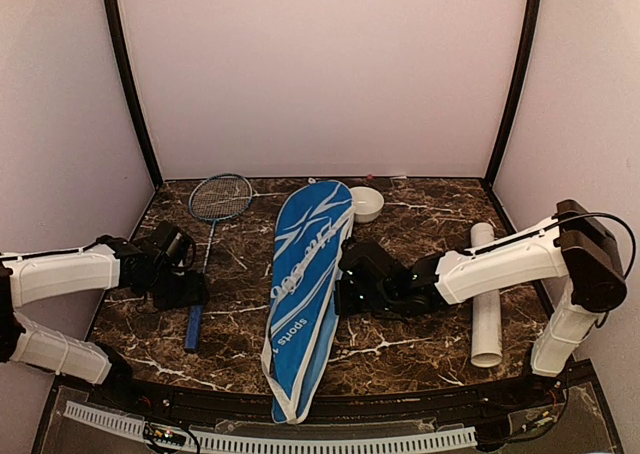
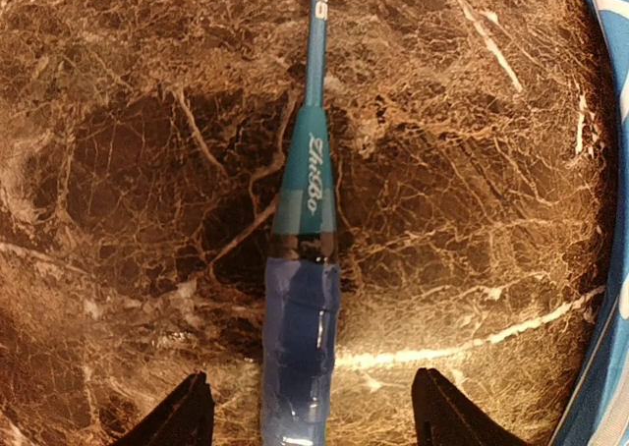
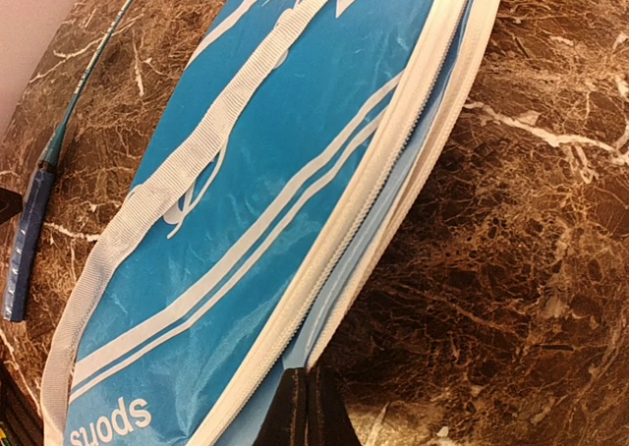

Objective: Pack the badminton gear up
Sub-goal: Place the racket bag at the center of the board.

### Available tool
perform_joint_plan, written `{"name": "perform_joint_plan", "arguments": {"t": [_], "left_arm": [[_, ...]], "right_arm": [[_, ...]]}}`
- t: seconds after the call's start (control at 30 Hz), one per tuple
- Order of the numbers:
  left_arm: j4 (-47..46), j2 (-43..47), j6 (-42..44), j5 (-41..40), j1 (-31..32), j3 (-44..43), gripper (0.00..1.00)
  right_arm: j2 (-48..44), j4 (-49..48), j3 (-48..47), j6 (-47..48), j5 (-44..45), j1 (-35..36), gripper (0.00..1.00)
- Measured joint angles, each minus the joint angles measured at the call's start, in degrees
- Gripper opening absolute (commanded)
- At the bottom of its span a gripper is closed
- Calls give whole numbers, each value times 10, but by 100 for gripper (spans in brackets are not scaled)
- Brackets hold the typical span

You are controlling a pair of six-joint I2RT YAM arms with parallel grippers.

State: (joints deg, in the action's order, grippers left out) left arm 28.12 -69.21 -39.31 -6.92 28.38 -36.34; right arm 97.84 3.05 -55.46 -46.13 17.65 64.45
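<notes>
low on the left, left end effector [image 2: 312,373] spread open and holding nothing, fingers either side of the blue grip of a racket [image 2: 307,200], clear of it. racket flat on the brown marble tabletop [image 1: 420,344], head toward the far wall. mid-scene, right end effector [image 3: 307,407] pressed fully closed at the white-zippered right edge of the racket cover [image 3: 275,171]; unclear whether any fabric pinched. cover lengthwise down the middle, near end past the tabletop's near edge. white tube [image 1: 486,294] at right, small white bowl [image 1: 366,203] just right of the cover's far end.
</notes>
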Motion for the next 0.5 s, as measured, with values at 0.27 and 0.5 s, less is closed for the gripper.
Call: {"name": "perform_joint_plan", "arguments": {"t": [0.27,0.5], "left_arm": [[-6,-14,-3,11,0,16,51],[-8,-45,5,9,0,17,47]], "right_arm": [[14,-14,4,-5,-3,-1,0],[21,-19,6,-9,-12,-3,0]]}}
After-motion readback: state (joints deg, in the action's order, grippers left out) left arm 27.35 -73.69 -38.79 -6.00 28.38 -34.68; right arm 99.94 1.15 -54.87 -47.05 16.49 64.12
